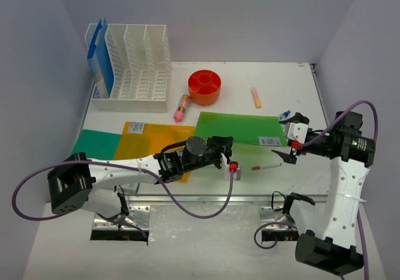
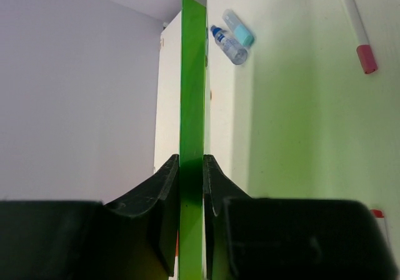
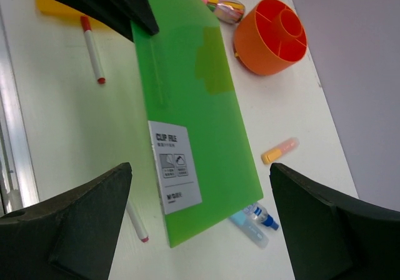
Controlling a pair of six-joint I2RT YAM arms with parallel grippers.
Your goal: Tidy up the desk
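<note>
- Left gripper point(image 2: 191, 164) — jaws pinched on green clip file point(image 2: 192, 74), at its edge.
- Right gripper point(image 3: 200, 170) — jaws wide, empty, above its labelled end.
- Step, likely: filing; next, carry it across desk point(image 1: 281, 86) to white rack point(image 1: 140, 61).

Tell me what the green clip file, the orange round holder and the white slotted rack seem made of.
Green flat clip file: thin plastic sheet, slightly glossy; it shows a soft sheen and a thin edge.
Orange round compartmented holder: moulded plastic, smooth; uniform colour, rounded walls.
White slotted file rack: probably rigid plastic; too far to be sure.
</note>
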